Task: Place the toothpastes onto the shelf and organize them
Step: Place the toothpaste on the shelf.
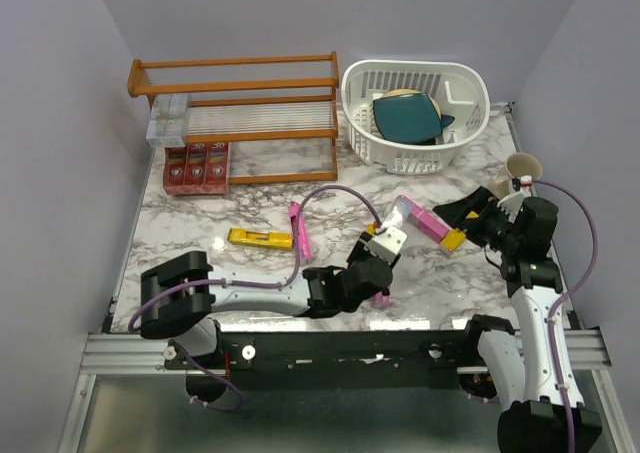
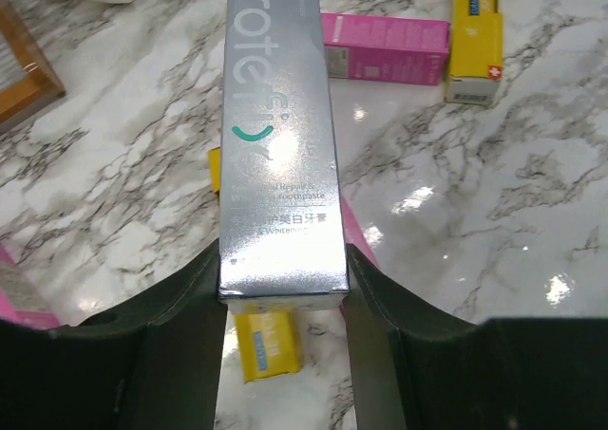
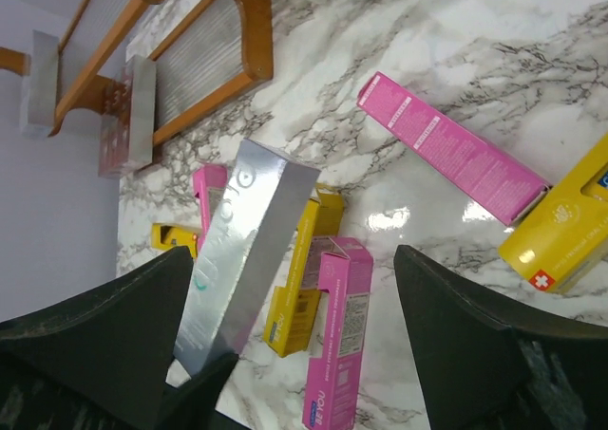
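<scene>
My left gripper (image 1: pixel 385 245) is shut on a silver-grey toothpaste carton (image 2: pixel 280 145) and holds it tilted above the table near the front centre. A yellow carton (image 2: pixel 269 345) and a pink one (image 3: pixel 337 335) lie under it. My right gripper (image 1: pixel 463 211) is open and empty, just right of a pink carton (image 1: pixel 425 220) and a yellow carton (image 1: pixel 455 239). Another yellow carton (image 1: pixel 258 238) and pink carton (image 1: pixel 298 228) lie to the left. The wooden shelf (image 1: pixel 235 73) stands at the back left, with red cartons (image 1: pixel 195 166) on its lower tier and silver ones (image 1: pixel 168 120) on the slats.
A white slotted basket (image 1: pixel 460 83) holding a dark teal item stands at the back right, beside the shelf. A beige cup (image 1: pixel 522 168) sits near the right table edge, behind my right arm. Walls close in on the left, back and right.
</scene>
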Controlling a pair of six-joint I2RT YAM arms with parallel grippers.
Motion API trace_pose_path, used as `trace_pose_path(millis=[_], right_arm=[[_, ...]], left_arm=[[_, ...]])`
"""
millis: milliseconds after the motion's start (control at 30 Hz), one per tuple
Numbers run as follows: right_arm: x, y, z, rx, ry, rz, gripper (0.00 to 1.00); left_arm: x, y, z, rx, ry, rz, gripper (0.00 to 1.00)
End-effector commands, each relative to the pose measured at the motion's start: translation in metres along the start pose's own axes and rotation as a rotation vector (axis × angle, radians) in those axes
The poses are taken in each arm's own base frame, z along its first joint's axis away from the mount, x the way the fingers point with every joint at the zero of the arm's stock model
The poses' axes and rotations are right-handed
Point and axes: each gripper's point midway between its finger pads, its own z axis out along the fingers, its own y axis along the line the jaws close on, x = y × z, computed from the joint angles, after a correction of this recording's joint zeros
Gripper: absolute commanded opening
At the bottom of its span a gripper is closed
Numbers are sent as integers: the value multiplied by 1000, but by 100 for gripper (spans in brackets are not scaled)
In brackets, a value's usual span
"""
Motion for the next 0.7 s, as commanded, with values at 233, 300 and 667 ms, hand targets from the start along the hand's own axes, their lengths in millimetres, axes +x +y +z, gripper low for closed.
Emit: trace_pose_path(millis=[233,300,667], right_arm=[[-19,25,8,-159,-59,-169,100],[-17,24,11,-160,-53,-170,100],[-8,16,29,-175,-35,-172,100]], left_arm=[[-38,130,-40,-141,16,-196,24],[-38,150,-47,-168,44,-198,24],[-74,271,-70,-378,56,-255,25]])
